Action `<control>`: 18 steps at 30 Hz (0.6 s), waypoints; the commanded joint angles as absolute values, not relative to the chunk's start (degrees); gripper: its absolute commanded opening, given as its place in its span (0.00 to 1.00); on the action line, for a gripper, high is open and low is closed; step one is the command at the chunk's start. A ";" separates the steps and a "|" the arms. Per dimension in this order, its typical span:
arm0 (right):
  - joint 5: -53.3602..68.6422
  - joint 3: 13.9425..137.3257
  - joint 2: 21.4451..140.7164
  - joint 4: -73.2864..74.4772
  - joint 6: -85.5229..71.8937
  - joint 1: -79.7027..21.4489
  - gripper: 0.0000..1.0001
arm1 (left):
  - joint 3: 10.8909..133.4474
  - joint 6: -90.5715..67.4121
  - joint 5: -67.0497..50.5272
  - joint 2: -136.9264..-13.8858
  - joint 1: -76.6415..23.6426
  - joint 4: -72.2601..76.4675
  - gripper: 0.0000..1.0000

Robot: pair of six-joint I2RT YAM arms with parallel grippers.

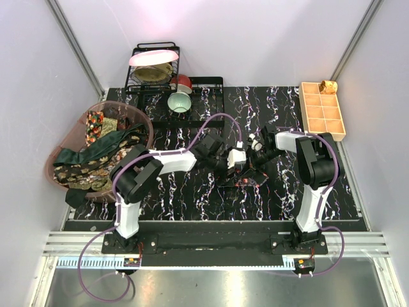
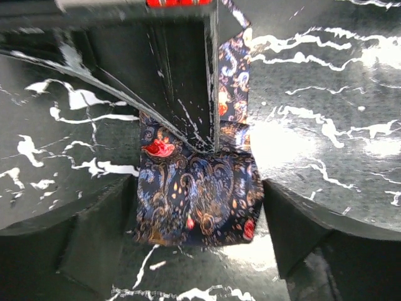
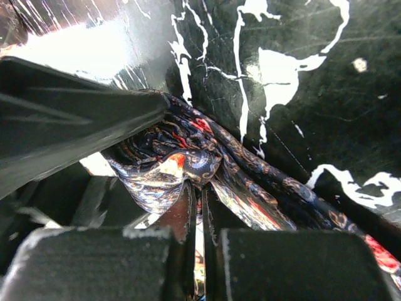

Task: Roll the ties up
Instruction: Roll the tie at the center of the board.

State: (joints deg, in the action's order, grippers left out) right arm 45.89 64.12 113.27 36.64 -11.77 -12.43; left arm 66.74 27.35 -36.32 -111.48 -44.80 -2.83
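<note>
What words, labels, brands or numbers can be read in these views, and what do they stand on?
No text can be read in any view.
Small tags on the arm bases: too small to read.
Tick-marked strip along the near rail: marks only, no digits can be made out.
Tie: paisley pattern only, no lettering or brand label showing.

One tie [image 1: 246, 180] lies at the middle of the table [image 1: 192, 199]. More ties [image 1: 96, 153] lie in a basket [image 1: 146, 125] at its left edge; a rack [image 1: 133, 75] stands behind the basket, a tray [image 1: 323, 107] at the far right.
</note>
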 commanded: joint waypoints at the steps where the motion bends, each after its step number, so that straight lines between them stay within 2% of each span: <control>1: 32.08 63.54 117.07 35.77 -8.96 -13.71 0.00 | 66.89 29.18 -38.41 -113.55 -44.65 0.88 0.77; 4: 32.96 63.54 117.16 35.77 -8.79 -13.71 0.00 | 66.53 29.79 -37.97 -113.91 -44.65 0.35 0.69; 6: 35.23 63.81 117.25 36.03 -8.61 -13.80 0.00 | 66.88 30.32 -36.66 -113.91 -45.00 -0.35 0.56; 8: 37.34 64.94 117.16 36.82 -8.09 -13.45 0.07 | 68.20 33.03 -33.86 -113.99 -46.48 -6.11 0.45; 9: 40.75 65.65 115.94 37.70 -7.56 -11.53 0.19 | 68.99 35.66 -27.66 -113.47 -48.58 -10.50 0.41; 14: 48.60 65.40 111.28 40.77 -3.53 -7.56 0.40 | 70.75 38.14 -18.28 -114.69 -51.32 -19.92 0.41; 15: 50.60 65.04 110.57 41.04 -2.82 -6.78 0.50 | 71.19 37.80 -17.41 -115.05 -51.42 -20.73 0.41; 18: 52.90 63.72 108.28 40.78 -1.67 -6.68 0.57 | 74.35 36.92 -16.96 -116.98 -51.59 -25.39 0.41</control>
